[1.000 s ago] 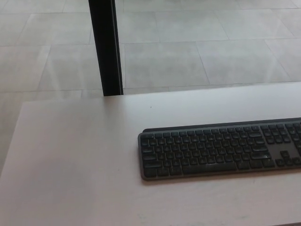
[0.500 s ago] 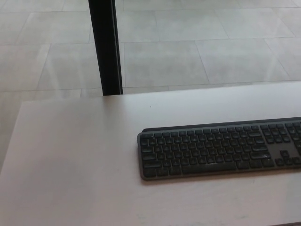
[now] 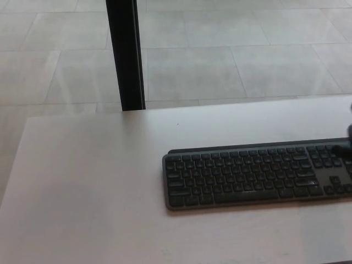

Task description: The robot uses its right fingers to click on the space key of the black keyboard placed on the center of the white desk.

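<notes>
Item: black keyboard (image 3: 257, 174), flat on the white bench (image 3: 93, 187), right of centre, its right end cut off by the frame; space key (image 3: 246, 194) in the near row, untouched. My right hand (image 3: 348, 144) shows only as a dark blur at the right edge above the far row; fingers apart or together, I cannot tell. Left hand unseen. Risk: descending blind, I could strike neighbouring keys.

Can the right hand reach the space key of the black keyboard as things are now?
Probably yes. The space key on the black keyboard lies uncovered, and nothing stands on the white desk near it. Only a dark blur at the picture's right edge may be the right hand.
</notes>
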`<state>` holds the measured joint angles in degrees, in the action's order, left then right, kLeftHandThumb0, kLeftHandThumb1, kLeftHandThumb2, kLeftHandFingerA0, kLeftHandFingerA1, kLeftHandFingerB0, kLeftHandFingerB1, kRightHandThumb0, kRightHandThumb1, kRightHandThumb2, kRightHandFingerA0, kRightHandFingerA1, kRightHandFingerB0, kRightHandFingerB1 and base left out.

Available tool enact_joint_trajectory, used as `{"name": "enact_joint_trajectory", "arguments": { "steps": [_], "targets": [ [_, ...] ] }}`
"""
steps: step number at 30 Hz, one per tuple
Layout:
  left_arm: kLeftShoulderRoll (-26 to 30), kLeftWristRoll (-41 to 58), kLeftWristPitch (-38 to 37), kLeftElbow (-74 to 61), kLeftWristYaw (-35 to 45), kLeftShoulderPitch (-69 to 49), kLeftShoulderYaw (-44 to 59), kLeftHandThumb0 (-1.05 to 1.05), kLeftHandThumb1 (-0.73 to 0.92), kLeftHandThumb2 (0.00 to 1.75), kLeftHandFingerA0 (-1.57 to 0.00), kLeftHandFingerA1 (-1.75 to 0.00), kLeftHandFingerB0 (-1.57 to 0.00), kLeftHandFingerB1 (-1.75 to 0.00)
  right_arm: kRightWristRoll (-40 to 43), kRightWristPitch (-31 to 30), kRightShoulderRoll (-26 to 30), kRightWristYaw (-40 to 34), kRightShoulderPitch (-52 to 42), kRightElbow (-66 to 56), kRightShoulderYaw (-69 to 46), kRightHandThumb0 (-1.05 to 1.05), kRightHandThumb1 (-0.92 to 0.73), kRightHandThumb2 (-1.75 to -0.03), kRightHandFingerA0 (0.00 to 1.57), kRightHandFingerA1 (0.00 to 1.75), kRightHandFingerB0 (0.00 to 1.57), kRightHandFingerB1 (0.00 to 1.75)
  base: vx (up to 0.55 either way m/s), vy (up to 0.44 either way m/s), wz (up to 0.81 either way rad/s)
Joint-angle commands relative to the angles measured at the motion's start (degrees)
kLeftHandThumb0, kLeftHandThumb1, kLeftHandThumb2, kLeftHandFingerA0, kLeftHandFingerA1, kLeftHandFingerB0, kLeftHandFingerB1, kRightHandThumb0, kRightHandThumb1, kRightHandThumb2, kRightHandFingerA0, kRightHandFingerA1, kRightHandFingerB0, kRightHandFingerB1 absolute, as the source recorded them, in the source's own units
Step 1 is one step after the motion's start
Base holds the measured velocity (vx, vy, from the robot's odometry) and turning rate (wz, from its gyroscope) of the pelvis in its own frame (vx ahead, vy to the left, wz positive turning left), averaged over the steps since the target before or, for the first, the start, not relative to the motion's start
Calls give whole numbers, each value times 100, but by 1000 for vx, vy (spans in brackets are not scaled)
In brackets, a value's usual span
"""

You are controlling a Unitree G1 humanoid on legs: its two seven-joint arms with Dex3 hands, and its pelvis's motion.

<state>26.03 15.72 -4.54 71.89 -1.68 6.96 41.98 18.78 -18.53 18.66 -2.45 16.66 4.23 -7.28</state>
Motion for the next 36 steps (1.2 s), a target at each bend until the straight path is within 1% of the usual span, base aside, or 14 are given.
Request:
{"name": "enact_joint_trajectory", "arguments": {
  "steps": [1, 2, 6, 9, 10, 17, 18, 19, 20, 21, 22, 27, 30, 36],
  "targets": [
    [197, 203, -33, 51, -89, -14, 6, -46, 57, 57, -80, -78, -69, -61, -520, -6, 70, 438, -136, 75, 492, -38, -59, -58, 99, 68, 64, 44, 0, 0, 0],
    [201, 219, -24, 59, -103, -5, 8, -46, 57, 57, -81, -79, -69, -62, -646, -9, 117, 441, -137, 77, 610, -41, -56, -59, 95, 112, 61, 44, 0, 0, 0],
    [197, 215, -81, 59, -110, -28, -62, -47, 58, 57, -80, -79, -71, -63, -1076, -80, 243, 422, -152, 68, 996, -39, -56, -57, 98, 87, 64, 43, 0, 0, 0],
    [202, 244, -88, 60, -118, -36, -91, -46, 57, 57, -80, -84, -71, -65, -1529, 592, 397, 497, -111, 472, 1271, -42, -57, -59, 90, 77, 60, 44, 0, 0, 0],
    [212, 275, -75, 65, -88, -37, -75, -47, 57, 57, -81, -84, -73, -66, -1792, 870, 500, 489, -61, 678, 1449, -41, -47, -88, 81, 81, 54, 59, 0, 0, 0],
    [205, 213, -111, 71, -86, -70, -155, -48, 58, 57, -82, -81, -70, -63, -2412, 1289, 733, 397, 190, 1096, 1929, -46, -50, -88, 82, 79, 57, 59, 0, 0, 0],
    [192, 219, -119, 72, -102, -70, -153, -48, 57, 57, -81, -81, -71, -65, -2495, 1318, 767, 369, 205, 1110, 1983, -43, -58, -59, 86, 83, 63, 43, 0, 0, 0],
    [180, 248, -122, 65, -111, -67, -130, -46, 57, 57, -79, -79, -70, -63, -2635, 1375, 815, 341, 241, 1132, 2081, -41, -49, -90, 80, 84, 54, 60, 0, 0, 0],
    [172, 275, -114, 55, -87, -69, -112, -47, 57, 57, -81, -81, -70, -64, -2715, 1412, 846, 348, 273, 1158, 2151, -42, -49, -90, 80, 84, 54, 59, 0, 0, 0],
    [174, 268, -113, 57, -82, -70, -120, -47, 57, 57, -81, -81, -70, -64, -2801, 1402, 869, 327, 301, 1171, 2214, -42, -49, -90, 80, 84, 54, 59, 0, 0, 0],
    [193, 232, -82, 69, -111, -57, -152, -47, 58, 57, -81, -82, -71, -63, -2932, 1481, 876, 251, 346, 1218, 2299, -40, -58, -58, 87, 83, 62, 43, 0, 0, 0],
    [185, 261, -92, 62, -104, -44, -129, -47, 58, 57, -81, -79, -71, -63, -3604, 1676, 964, -39, 555, 1428, 2775, -40, -54, -59, 91, 80, 64, 44, 0, 0, 0],
    [172, 265, -59, 78, -166, -17, -123, -46, 58, 57, -82, -80, -72, -63, -4322, 1909, 1069, -263, 781, 1540, 3340, -42, -60, -58, 94, 94, 65, 44, 0, 0, 0],
    [159, 225, -110, 60, -103, -47, -166, -47, 59, 57, -81, -83, -72, -64, -5055, 1776, 1173, -378, 964, 1433, 3953, -45, -62, -59, 94, 99, 65, 42, 0, 0, 0]
  ]
}}
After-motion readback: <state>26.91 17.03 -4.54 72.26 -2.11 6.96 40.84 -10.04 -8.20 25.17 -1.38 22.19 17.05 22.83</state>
